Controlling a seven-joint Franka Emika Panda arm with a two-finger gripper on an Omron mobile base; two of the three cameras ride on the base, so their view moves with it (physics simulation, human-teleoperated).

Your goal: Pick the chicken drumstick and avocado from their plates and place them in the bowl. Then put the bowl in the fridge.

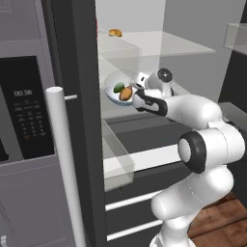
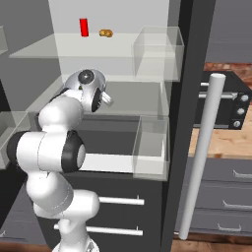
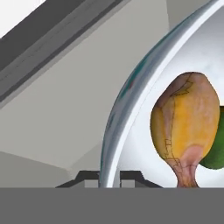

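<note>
My gripper (image 1: 135, 93) is shut on the near rim of the pale blue-white bowl (image 1: 112, 91), inside the open fridge (image 1: 79, 96) at middle-shelf height. The orange chicken drumstick (image 1: 126, 93) and the dark green avocado (image 1: 118, 87) lie side by side in the bowl. In the hand view the gripper (image 3: 109, 178) clamps the bowl's rim (image 3: 127, 100), with the drumstick (image 3: 186, 127) close ahead and the avocado (image 3: 216, 151) behind it at the right edge. I cannot tell whether the bowl touches the shelf. The plates are out of view.
A glass shelf (image 1: 169, 46) above carries a small orange-brown food item (image 2: 105, 33) and a red can (image 2: 84, 27). Clear door bins (image 2: 150, 152) flank the opening. Long silver handles (image 1: 62, 164) stand close by. A black-fronted oven (image 1: 26, 106) sits left; drawers (image 1: 130, 200) lie below.
</note>
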